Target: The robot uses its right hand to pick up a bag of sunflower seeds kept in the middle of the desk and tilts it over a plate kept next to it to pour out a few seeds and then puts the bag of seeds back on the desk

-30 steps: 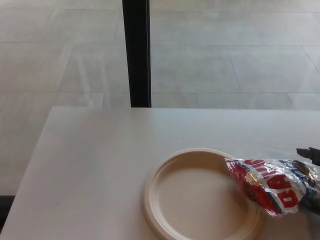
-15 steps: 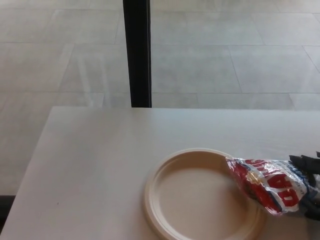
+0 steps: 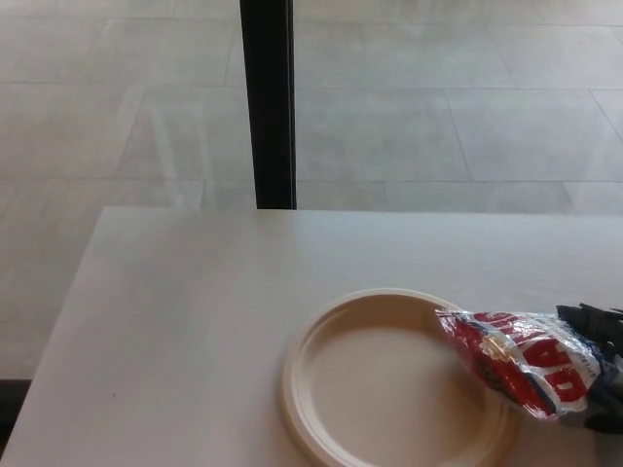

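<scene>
A red, white and blue bag of sunflower seeds (image 3: 521, 360) lies tilted with its left end over the right rim of a cream plate (image 3: 341, 379). My right hand (image 3: 599, 365) comes in from the right edge with its black fingers spread open on either side of the bag's right end. The plate sits on the pale desk (image 3: 185, 311) near the front, and I see no seeds on it. My left hand does not show.
A black vertical post (image 3: 267, 102) stands behind the desk's far edge. Beyond it is a grey tiled floor (image 3: 438, 107). The desk's left edge runs diagonally at the left of the picture.
My right hand has come further in from the right and down around the bag's end. The bag's left tip has barely shifted over the plate's rim.
</scene>
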### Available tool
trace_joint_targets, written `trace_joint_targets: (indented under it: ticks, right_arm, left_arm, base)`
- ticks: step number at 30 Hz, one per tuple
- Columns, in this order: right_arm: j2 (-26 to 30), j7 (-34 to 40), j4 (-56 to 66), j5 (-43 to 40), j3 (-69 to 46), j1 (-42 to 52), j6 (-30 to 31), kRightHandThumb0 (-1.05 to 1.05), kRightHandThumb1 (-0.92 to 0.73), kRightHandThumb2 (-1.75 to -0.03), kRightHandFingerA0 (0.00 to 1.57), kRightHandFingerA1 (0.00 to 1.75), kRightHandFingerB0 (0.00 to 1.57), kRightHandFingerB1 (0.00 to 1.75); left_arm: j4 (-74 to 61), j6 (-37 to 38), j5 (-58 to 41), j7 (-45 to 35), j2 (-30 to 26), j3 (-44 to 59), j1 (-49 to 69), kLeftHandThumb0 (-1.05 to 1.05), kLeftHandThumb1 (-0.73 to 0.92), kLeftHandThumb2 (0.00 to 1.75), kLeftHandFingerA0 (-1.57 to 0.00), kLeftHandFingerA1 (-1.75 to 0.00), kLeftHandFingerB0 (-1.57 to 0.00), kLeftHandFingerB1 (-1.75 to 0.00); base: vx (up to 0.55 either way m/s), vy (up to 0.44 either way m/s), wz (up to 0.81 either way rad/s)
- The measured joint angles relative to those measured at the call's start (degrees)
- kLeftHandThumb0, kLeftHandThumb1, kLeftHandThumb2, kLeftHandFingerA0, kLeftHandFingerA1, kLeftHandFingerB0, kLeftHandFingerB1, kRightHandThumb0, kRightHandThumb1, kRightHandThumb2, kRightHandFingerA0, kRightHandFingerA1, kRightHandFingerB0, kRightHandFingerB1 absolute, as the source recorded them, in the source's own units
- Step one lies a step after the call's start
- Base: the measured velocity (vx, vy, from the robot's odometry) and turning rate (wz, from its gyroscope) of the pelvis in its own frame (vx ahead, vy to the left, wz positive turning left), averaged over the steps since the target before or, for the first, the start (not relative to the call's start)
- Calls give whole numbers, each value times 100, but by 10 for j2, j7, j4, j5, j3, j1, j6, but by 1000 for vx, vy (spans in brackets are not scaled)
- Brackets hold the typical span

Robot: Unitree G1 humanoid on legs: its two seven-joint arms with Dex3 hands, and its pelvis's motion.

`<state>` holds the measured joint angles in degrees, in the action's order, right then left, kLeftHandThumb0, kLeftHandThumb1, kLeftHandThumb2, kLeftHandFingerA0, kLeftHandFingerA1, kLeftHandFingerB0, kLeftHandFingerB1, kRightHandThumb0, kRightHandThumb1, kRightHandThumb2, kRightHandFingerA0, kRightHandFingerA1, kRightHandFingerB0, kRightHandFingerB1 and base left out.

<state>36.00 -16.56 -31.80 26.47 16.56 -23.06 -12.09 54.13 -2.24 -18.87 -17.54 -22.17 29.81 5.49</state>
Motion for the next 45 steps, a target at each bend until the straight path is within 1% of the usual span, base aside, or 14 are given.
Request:
trace_joint_targets:
  ticks: [2, 3, 6, 9, 16, 18, 21, 30, 31, 32, 34, 35, 38, 45]
  right_arm:
    - [-3, 3, 0, 0, 0, 0, -2, -35, -41, -95, 0, 51, 0, 51]
    - [-5, 4, 0, 0, 0, 0, -4, -52, -56, -59, 25, 50, 7, 26]
    - [-11, 12, -12, 0, 1, -2, -21, -47, -59, -58, 65, 67, 12, 30]
    - [-14, 17, -18, 0, 0, -2, -35, -46, -60, -59, 77, 71, 13, 30]
    - [-17, 41, -27, 1, -1, 1, -81, -21, -83, -68, 85, 169, 52, 47]
    - [-19, 55, -33, 1, -1, 1, -94, -19, -75, -95, 88, 175, 86, 80]
    - [-21, 86, -38, 7, 2, 0, -114, -18, -58, -117, 88, 166, 82, 150]
    - [-24, 169, -32, 51, 18, 2, -129, -25, -49, -124, 99, 175, 87, 141]
    - [-24, 177, -30, 58, 21, 3, -126, -27, -48, -121, 95, 175, 84, 146]
    - [-26, 186, -25, 66, 23, 4, -120, -28, -49, -120, 95, 175, 84, 146]
    - [-29, 196, -16, 76, 24, 8, -106, -28, -52, -116, 97, 175, 88, 120]
    - [-33, 199, -12, 80, 24, 8, -96, -27, -52, -112, 92, 175, 86, 117]
    - [-42, 201, -1, 87, 23, 9, -70, -26, -53, -112, 90, 175, 88, 99]
    - [-57, 197, 23, 97, 22, 8, -12, -28, -62, -100, 93, 173, 80, 77]
  left_arm:
    - [1, 1, 1, 0, 0, -3, 0, -64, 79, 83, -19, -82, -5, -59]
    - [3, 1, 1, 0, 0, -3, -1, -64, 78, 85, -19, -83, -6, -60]
    - [4, 1, 1, -1, 1, -4, -3, -63, 64, 117, -18, -70, -1, -57]
    - [3, 1, 1, -2, 1, -5, -1, -63, 80, 85, -14, -94, -8, -65]
    - [0, 2, 2, -2, 1, -12, 5, -61, 63, 116, -20, -70, -2, -56]
    - [0, 2, 2, -2, 2, -13, 5, -62, 83, 83, -18, -80, -6, -58]
    - [2, 2, 2, -1, 2, -13, 3, -68, 62, 113, -22, -72, -2, -56]
    - [0, 2, 2, -1, 3, -13, 5, -62, 85, 84, -18, -81, -5, -59]
    - [-1, 2, 2, -1, 4, -13, 5, -68, 65, 114, -22, -71, -2, -56]
    - [-2, 2, 2, -1, 5, -13, 7, -64, 86, 83, -19, -80, -6, -58]
    - [-3, 3, 3, -1, 5, -15, 9, -64, 86, 82, -19, -80, -5, -57]
    - [-3, 4, 3, 0, 5, -16, 10, -62, 66, 117, -19, -69, 0, -55]
    - [-4, 4, 3, 0, 6, -17, 9, -64, 89, 83, -16, -78, -3, -55]
    - [-4, 4, 3, -1, 6, -18, 9, -64, 90, 83, -16, -78, -3, -56]
  base:
    - [0, 0, 0]
    - [0, 0, 0]
    - [0, 0, 0]
    - [0, 0, 0]
    - [0, 0, 0]
    - [0, 0, 0]
    - [0, 0, 0]
    - [0, 0, 0]
    - [0, 0, 0]
    - [0, 0, 0]
    - [0, 0, 0]
    - [0, 0, 0]
    - [0, 0, 0]
    - [0, 0, 0]
